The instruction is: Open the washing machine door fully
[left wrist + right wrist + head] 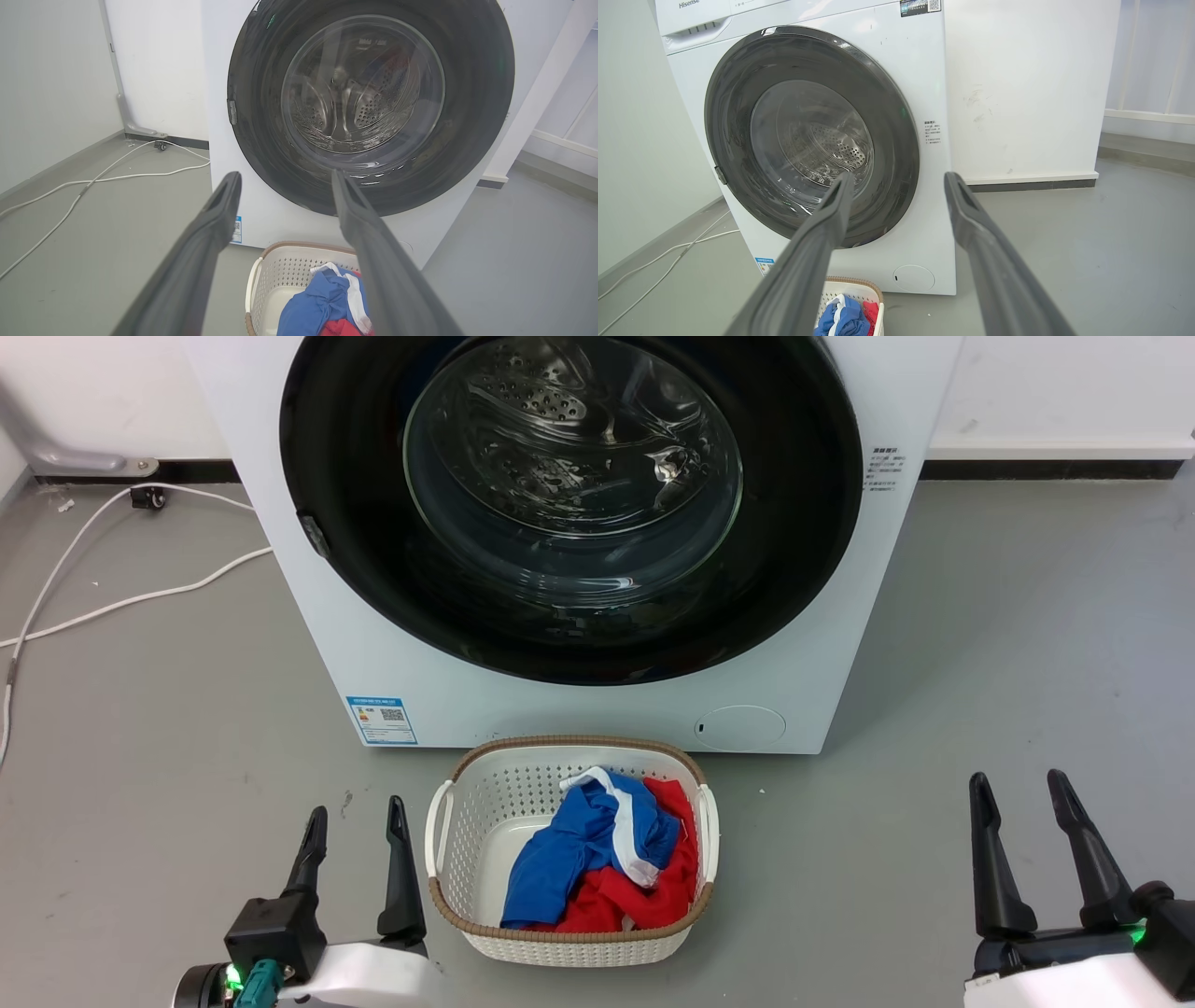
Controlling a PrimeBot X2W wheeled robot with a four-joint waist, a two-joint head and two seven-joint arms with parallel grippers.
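1. Centrally, the washing machine [579,709] stood on the grey floor [1008,644] against a white wall, with its white front facing the robot.
2. The washing machine door [571,495] sat closed, flush with the machine front. Its glossy black ring surrounded a clear glass bowl, through which the perforated steel drum was visible.
3. A small grey tab [314,534] sat on the door's rim at the robot's left.
4. The blue label sticker [381,720] occupied the lower left corner of the front panel. The round filter cap [739,727] occupied the lower right.
5. The white laundry basket [485,784] stood on the floor just in front of the machine, below the door. It held a blue garment [560,859] with white trim, lying over a red garment [672,887].
6. The left gripper [357,808] hovered just left of the basket, its two dark fingers spread apart and holding nothing. In the left wrist view, these fingers pointed toward the lower part of the door, apart from it.
7. The right gripper [1018,777] hovered well to the right of the basket, fingers likewise spread and empty. In the right wrist view, they pointed toward the machine's lower front, clear of it.
8. Neither gripper touched the door or the machine.
9. A white cable [112,607] lay on the floor to the left of the machine.
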